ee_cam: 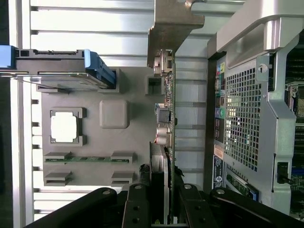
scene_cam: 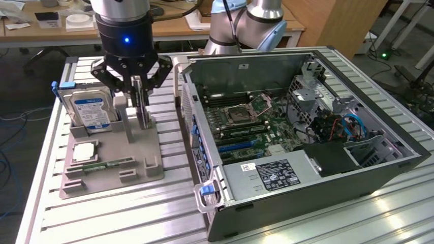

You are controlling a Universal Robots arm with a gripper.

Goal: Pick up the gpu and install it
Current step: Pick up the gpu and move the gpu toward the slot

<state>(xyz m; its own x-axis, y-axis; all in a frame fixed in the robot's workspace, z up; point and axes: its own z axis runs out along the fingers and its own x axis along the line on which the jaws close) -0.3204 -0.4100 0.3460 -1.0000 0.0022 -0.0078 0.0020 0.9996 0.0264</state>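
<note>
The gpu (scene_cam: 142, 109) stands on edge in the grey fixture (scene_cam: 142, 170), a thin card seen edge-on with its lower end at the fixture's surface. In the wrist view the gpu (ee_cam: 168, 118) runs as a narrow green strip, its silver bracket (ee_cam: 171, 23) at the far end. My gripper (scene_cam: 137, 89) hangs straight above it, fingers opening at the card's upper edge. The black fingers (ee_cam: 142, 194) flank the card on both sides, and my gripper (ee_cam: 160, 185) is opening.
On the fixture (ee_cam: 137, 118) also sit a hard drive with a blue label (scene_cam: 91, 109), a CPU (scene_cam: 85, 151) and a memory stick (scene_cam: 101, 165). The open computer case (scene_cam: 271, 175) lies at the exterior view's right, motherboard (scene_cam: 251, 122) exposed, its perforated wall (ee_cam: 247, 95) close beside the card.
</note>
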